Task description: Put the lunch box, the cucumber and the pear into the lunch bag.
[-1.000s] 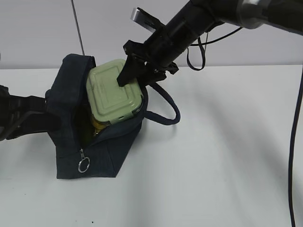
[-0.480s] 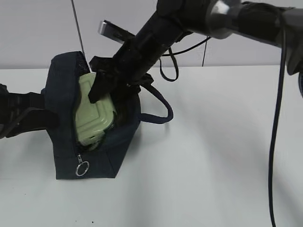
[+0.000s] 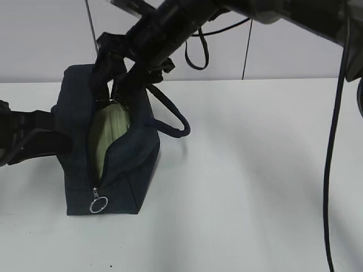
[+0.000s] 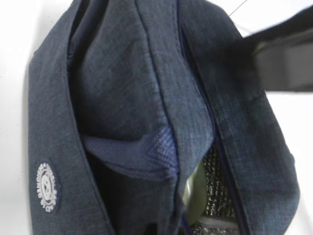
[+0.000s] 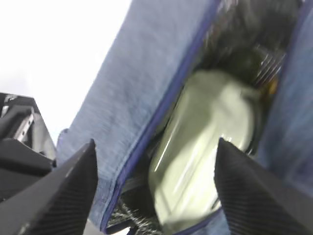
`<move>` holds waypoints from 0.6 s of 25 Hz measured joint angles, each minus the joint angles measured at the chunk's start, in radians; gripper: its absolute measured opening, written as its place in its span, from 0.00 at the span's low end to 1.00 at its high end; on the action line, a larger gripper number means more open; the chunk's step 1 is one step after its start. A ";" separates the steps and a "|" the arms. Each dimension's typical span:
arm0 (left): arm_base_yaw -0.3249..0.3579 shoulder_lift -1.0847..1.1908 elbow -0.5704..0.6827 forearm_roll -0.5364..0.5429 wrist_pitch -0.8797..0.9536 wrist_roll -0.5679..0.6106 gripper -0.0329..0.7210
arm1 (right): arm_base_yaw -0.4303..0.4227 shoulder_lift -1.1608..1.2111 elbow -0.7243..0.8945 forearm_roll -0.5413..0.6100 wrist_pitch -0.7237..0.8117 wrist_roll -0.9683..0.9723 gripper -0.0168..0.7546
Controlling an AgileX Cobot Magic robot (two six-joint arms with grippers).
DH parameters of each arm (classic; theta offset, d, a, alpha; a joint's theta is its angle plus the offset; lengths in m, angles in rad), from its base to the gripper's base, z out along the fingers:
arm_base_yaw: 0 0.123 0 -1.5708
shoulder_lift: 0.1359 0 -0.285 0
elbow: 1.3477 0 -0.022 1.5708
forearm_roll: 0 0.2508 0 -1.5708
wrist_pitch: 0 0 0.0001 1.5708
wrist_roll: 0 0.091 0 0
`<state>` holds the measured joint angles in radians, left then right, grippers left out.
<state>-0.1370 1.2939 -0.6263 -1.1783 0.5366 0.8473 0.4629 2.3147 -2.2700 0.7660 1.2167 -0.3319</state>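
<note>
The lunch box (image 3: 110, 136) sits inside the lunch bag (image 3: 136, 164). My right gripper (image 5: 154, 188) is spread wide above it, holding nothing. My left one is shut.

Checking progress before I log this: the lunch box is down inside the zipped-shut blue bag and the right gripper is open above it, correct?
Not quite. The bag is unzipped; the exterior view shows its slit gaping with the green-lidded lunch box inside. The right gripper is indeed open above it.
</note>
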 joint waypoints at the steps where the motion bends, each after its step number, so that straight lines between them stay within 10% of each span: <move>1: 0.000 0.000 0.000 0.000 0.000 0.000 0.02 | 0.000 0.000 -0.033 -0.018 0.005 0.003 0.77; 15: 0.000 0.000 0.000 0.000 0.000 0.000 0.02 | -0.002 -0.004 -0.136 -0.349 0.028 0.256 0.77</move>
<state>-0.1370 1.2939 -0.6263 -1.1783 0.5366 0.8473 0.4612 2.3108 -2.4063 0.4166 1.2444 -0.0763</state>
